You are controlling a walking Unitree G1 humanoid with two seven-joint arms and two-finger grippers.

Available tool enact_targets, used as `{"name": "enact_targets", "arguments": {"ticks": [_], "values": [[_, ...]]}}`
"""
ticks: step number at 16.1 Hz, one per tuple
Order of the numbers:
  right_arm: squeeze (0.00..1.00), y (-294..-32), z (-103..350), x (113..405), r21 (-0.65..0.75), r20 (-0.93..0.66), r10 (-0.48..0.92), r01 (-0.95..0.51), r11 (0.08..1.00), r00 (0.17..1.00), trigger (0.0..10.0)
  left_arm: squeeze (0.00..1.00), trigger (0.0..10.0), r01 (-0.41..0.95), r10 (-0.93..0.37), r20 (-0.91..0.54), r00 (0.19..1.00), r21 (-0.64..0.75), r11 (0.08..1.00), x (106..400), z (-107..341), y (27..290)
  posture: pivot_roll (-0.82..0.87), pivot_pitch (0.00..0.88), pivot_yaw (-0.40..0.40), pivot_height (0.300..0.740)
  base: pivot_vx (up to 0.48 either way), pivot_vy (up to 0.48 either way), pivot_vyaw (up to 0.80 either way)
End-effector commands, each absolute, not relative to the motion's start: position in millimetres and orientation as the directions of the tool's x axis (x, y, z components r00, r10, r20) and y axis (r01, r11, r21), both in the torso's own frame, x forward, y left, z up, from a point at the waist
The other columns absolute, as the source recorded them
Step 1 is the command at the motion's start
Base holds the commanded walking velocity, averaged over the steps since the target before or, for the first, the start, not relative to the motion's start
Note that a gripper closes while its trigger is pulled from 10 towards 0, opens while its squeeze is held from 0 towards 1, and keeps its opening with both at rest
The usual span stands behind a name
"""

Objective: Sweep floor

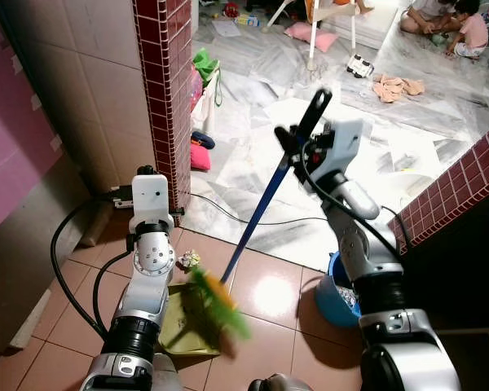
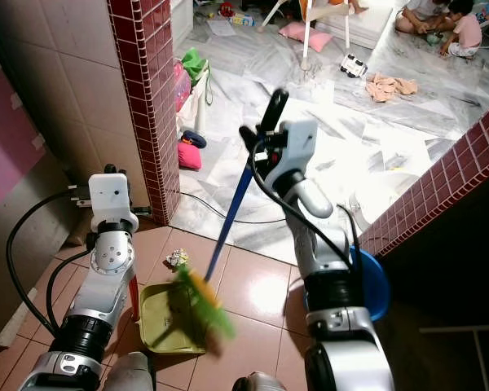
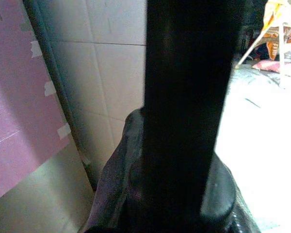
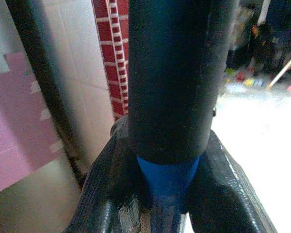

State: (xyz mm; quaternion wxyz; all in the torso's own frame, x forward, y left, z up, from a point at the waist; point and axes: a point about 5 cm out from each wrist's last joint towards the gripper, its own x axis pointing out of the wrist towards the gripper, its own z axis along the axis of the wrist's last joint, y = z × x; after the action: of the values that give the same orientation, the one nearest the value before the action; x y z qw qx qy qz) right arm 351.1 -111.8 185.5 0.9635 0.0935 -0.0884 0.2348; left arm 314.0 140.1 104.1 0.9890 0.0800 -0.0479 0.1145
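One broom: blue shaft with a black grip at the top, green and yellow bristles blurred at the bottom. The right gripper is raised over the edge of the white marble floor, and its two black fingers are clamped on the shaft just below the black grip, one finger on each side. From the fingers the shaft slants down toward the robot, so that the bristles lie well below the fingers, on the red tile floor.

One dustpan, olive green, lies flat on the red tiles, with the bristles at its right edge. One black handle runs between the fingers of the left gripper, which close around it. The head views do not show these fingers, and what the handle belongs to cannot be told from the pictures.

One crumpled scrap of paper lies on the tiles just beyond the dustpan. One blue bucket stands beside the right arm. One red-brick pillar rises beyond the left arm, with one black cable running along the floor from its foot.

On the marble, far beyond the fingers: one pink pillow, one toy car, one tan cloth. Two people sit on the floor at the far corner.
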Motion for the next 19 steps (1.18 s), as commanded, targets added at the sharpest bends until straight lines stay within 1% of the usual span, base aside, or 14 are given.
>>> {"name": "enact_targets", "arguments": {"ticks": [1, 5, 8, 10, 12, 15, 17, 19], "values": [[0.0, -116.8, 205.2, 354.9, 0.101, 0.296, 0.413, -0.458, 0.883, 0.861, 10.0, 0.0, 10.0, -0.221, 0.205, 0.124, 0.971, 0.143, 0.965, 316.0, 108.3, 134.9, -0.03, 0.107, -0.124, 0.74, 0.0, 0.0, 0.0], [0.0, -119.5, 205.3, 360.2, 0.028, 0.303, 0.403, -0.43, 0.902, 0.864, 10.0, 0.0, 10.0, -0.221, 0.205, 0.118, 0.972, 0.145, 0.964, 314.9, 107.3, 134.9, -0.03, 0.111, -0.125, 0.74, 0.0, 0.0, 0.0], [0.0, -120.5, 198.6, 361.4, -0.102, 0.29, 0.413, -0.401, 0.91, 0.863, 10.0, 0.0, 10.0, -0.223, 0.207, 0.115, 0.972, 0.148, 0.964, 313.0, 106.5, 135.2, -0.02, 0.122, -0.127, 0.74, 0.0, 0.0, 0.0], [0.0, -119.3, 193.0, 361.6, -0.131, 0.276, 0.417, -0.396, 0.909, 0.866, 10.0, 0.0, 10.0, -0.223, 0.207, 0.114, 0.972, 0.149, 0.964, 312.8, 106.3, 135.3, -0.02, 0.122, -0.127, 0.74, 0.0, 0.0, 0.0], [0.0, -112.3, 176.7, 359.0, -0.077, 0.231, 0.433, -0.427, 0.901, 0.871, 10.0, 0.0, 10.0, -0.223, 0.207, 0.115, 0.972, 0.147, 0.964, 312.5, 106.6, 135.3, -0.02, 0.125, -0.129, 0.74, 0.0, 0.0, 0.0], [0.0, -92.2, 149.3, 346.4, 0.049, 0.168, 0.496, -0.51, 0.859, 0.852, 10.0, 0.0, 10.0, -0.224, 0.208, 0.115, 0.971, 0.149, 0.963, 311.9, 105.6, 134.8, -0.01, 0.128, -0.13, 0.74, 0.0, 0.0, 0.0], [0.0, -82.3, 141.9, 338.4, 0.112, 0.151, 0.548, -0.565, 0.817, 0.823, 10.0, 0.0, 10.0, -0.224, 0.208, 0.112, 0.972, 0.153, 0.963, 311.6, 104.4, 135.0, -0.01, 0.128, -0.13, 0.74, 0.0, 0.0, 0.0], [0.0, -81.4, 142.9, 333.9, 0.153, 0.152, 0.582, -0.601, 0.785, 0.799, 10.0, 0.0, 10.0, -0.223, 0.208, 0.108, 0.972, 0.156, 0.962, 312.6, 104.0, 134.9, -0.02, 0.121, -0.132, 0.74, 0.0, 0.0, 0.0]]}}
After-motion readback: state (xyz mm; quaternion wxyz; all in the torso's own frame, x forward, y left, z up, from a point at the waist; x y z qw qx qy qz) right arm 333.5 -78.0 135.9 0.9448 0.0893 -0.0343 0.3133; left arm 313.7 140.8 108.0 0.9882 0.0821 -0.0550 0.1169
